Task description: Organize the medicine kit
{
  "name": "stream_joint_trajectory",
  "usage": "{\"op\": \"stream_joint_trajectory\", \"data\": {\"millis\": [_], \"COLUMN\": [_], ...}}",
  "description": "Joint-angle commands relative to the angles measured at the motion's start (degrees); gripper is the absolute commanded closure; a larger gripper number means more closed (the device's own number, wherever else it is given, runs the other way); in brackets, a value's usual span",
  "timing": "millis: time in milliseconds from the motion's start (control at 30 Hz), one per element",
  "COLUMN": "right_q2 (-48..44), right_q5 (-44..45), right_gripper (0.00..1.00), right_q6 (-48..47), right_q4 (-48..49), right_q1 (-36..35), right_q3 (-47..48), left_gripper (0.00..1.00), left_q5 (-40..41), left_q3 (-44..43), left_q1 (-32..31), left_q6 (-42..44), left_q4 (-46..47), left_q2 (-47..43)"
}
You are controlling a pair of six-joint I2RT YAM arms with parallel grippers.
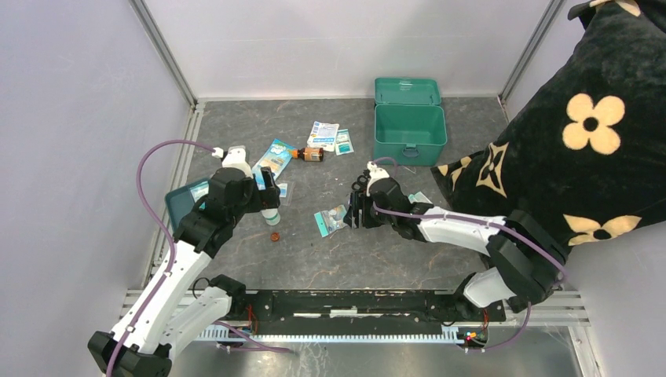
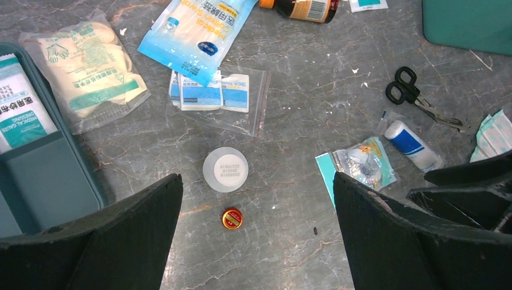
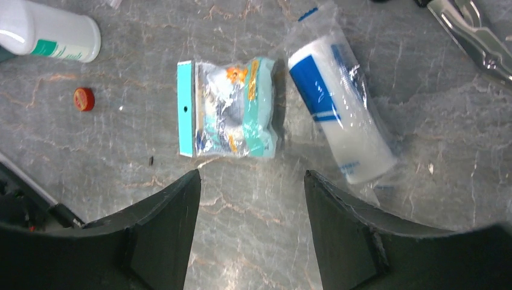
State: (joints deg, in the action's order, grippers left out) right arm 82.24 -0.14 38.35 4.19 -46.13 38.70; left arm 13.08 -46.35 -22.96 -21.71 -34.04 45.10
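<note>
Well, my left gripper (image 2: 256, 199) hangs with its jaws spread as wide as they go and nothing between them. Below it a white bottle (image 2: 225, 169) stands upright on the grey table (image 2: 290, 103), showing me its top. A small red cap (image 2: 232, 219) lies just beside the bottle, on the side nearer the table's near edge. Along the left edge lies the flat teal tray (image 2: 42, 181), with a dressing packet (image 2: 21, 103) in it.

My right gripper (image 3: 252, 181) sits low over the middle of the table, jaws parted and gripping nothing. Just past its fingertips lies a teal-and-foil packet (image 3: 232, 109). Close beside that lies a wrapped bandage roll (image 3: 341, 115) with a blue band; I cannot tell whether the two wrappers touch. Black-handled scissors (image 2: 416, 96) lie a little farther toward the far edge.

The medicine kit (image 1: 408, 126) stands at the far edge, right of the middle, with its lid thrown back. It is well apart from both my grippers.
</note>
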Motion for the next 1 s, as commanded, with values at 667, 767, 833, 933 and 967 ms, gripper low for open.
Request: {"op": "stream_joint_trajectory", "data": {"millis": [667,767,833,933,967], "right_q2": [17.9,18.4,18.4,18.2,18.0], "right_q5": [2.7,1.7,1.3,0.9,0.9], "right_gripper": [0.47,0.57,0.63,0.72,0.75], "right_q6": [-1.6,-1.6,-1.5,-1.7,-1.8], "right_q4": [0.8,1.7,2.0,2.5,2.6], "right_q1": [-0.4,-0.3,-0.4,-0.4,-0.4], "right_q3": [12.8,12.4,12.3,12.0,11.8], "left_gripper": [0.0,0.0,0.0,0.0,0.0], "left_q5": [-1.8,-1.7,-1.7,-1.7,-1.6], "left_q3": [-0.8,-0.8,-0.9,-0.9,-0.9], "left_q1": [-0.1,-0.2,-0.1,-0.2,-0.1], "left_q6": [3.7,3.7,3.7,3.7,3.7], "left_q4": [2.8,2.7,2.8,2.7,2.6], "left_q2": [-0.1,0.0,0.1,0.4,0.5]}}
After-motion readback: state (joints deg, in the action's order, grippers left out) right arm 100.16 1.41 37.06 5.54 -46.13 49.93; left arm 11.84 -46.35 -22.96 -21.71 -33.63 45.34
